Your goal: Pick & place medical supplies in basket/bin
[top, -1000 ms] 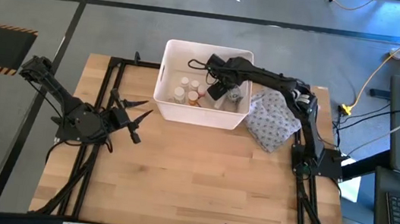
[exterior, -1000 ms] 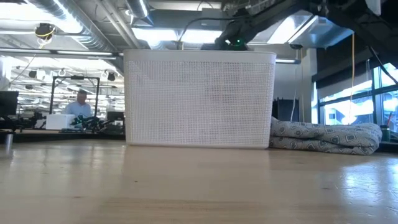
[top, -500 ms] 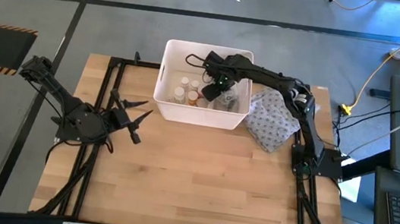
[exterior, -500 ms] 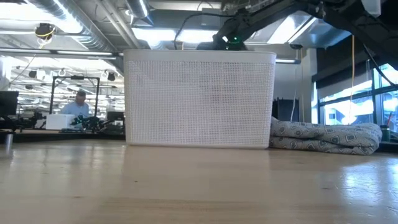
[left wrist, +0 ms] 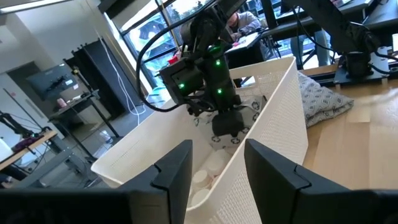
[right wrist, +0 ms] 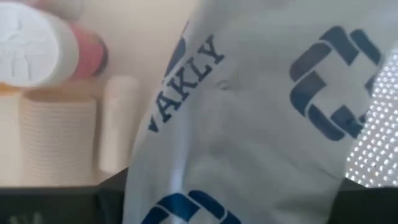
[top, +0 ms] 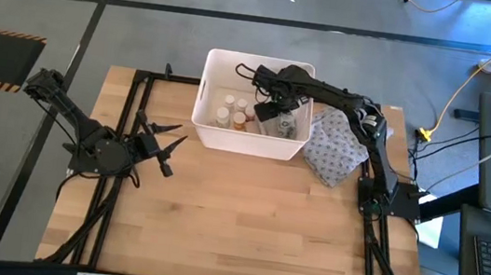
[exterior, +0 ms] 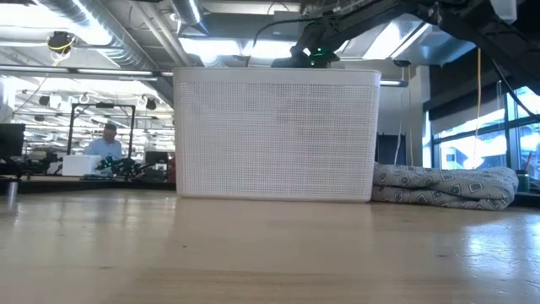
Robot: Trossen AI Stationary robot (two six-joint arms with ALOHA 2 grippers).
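The white basket point(top: 245, 143) stands at the far middle of the table and also shows in the low view point(exterior: 274, 135). Inside it are white and orange pill bottles point(top: 230, 113) and cream gauze rolls point(right wrist: 56, 137). My right gripper point(top: 273, 113) reaches down into the basket and is shut on a pale grey packet with blue print point(right wrist: 249, 93). My left gripper point(top: 167, 147) waits open at the table's left, pointing level at the basket's wall point(left wrist: 273, 124), with nothing between its fingers. My right gripper comes from above, pointing down into the basket, with the packet between its two fingers point(right wrist: 62, 205). The packet's lower part point(right wrist: 161, 186) fills the gap and hides the contact. I cannot tell whether the packet rests on the basket's floor.
A larger grey patterned cloth pouch point(top: 333, 148) lies on the table right of the basket, touching its right wall. The near half of the wooden table point(top: 234, 230) is bare. People and desks show in the room beyond.
My right gripper has rolled about its own axis inside the basket, staying over the same spot. The basket has slid a little toward the table's right edge.
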